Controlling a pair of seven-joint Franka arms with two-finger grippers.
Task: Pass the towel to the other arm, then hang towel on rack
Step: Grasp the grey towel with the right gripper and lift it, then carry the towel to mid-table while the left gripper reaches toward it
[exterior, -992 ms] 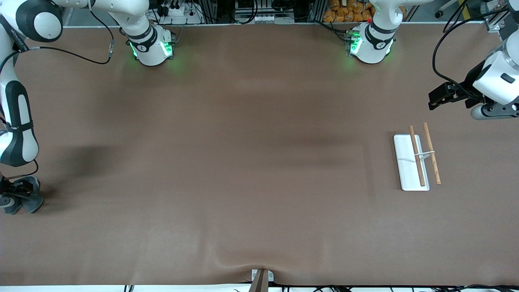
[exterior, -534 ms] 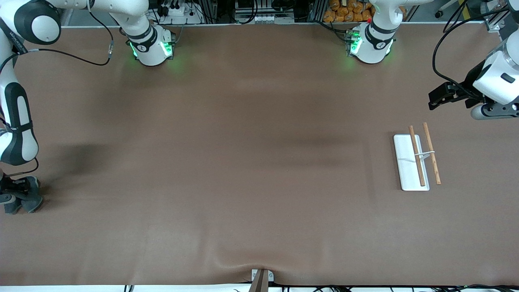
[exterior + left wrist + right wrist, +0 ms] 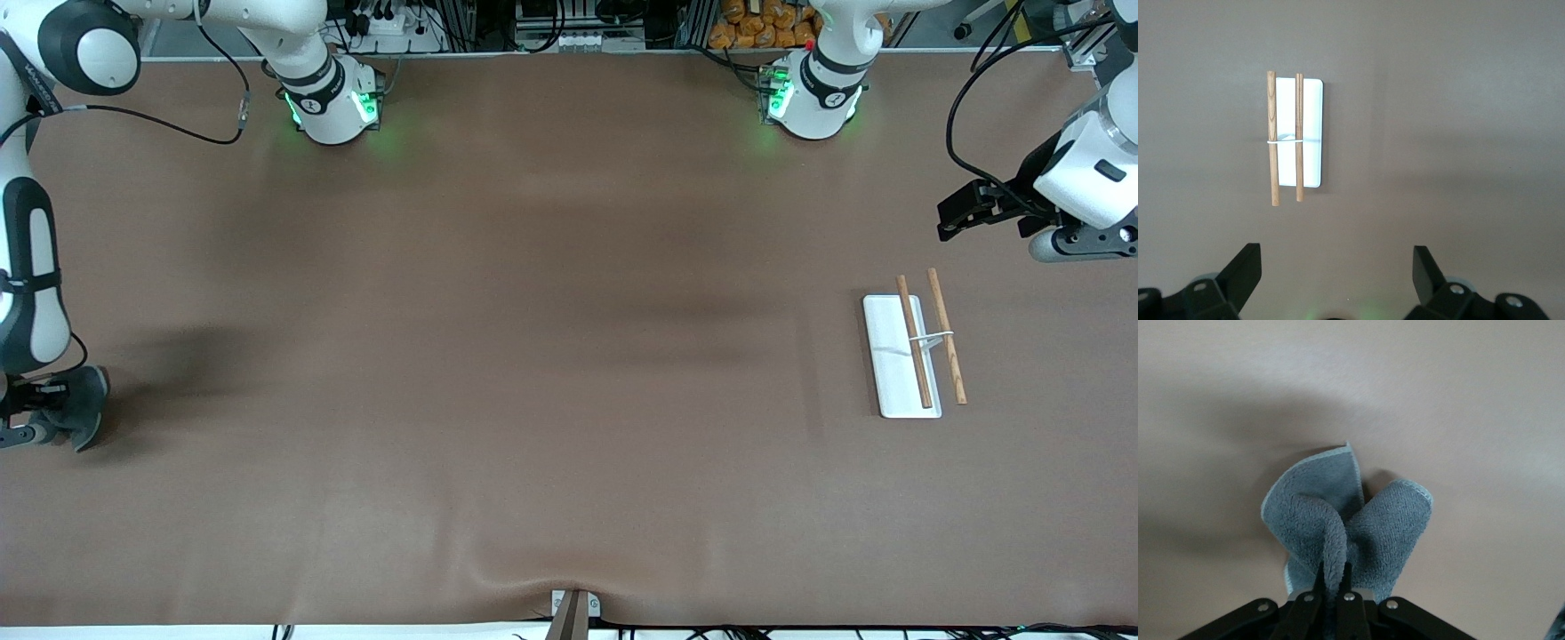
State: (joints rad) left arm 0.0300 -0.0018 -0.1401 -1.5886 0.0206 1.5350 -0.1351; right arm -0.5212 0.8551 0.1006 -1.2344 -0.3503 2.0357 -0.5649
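Observation:
The towel (image 3: 1345,520), a small soft grey cloth, hangs bunched from my right gripper (image 3: 1333,570), whose fingers are shut on a fold of it. In the front view the towel (image 3: 84,404) and right gripper (image 3: 31,413) are at the right arm's end of the table, just over the surface. The rack (image 3: 896,360), a white base plate with two wooden rods joined by a wire, lies toward the left arm's end. It also shows in the left wrist view (image 3: 1310,133). My left gripper (image 3: 956,213) is open and empty (image 3: 1336,259), held in the air beside the rack.
The brown table cover (image 3: 533,356) stretches between the towel and the rack. The two arm bases (image 3: 333,102) (image 3: 813,98) stand along the table's edge farthest from the front camera. A small clamp (image 3: 573,609) sits at the nearest edge.
My right gripper has closed on the towel, and the towel now hangs off the table. The left arm has barely moved.

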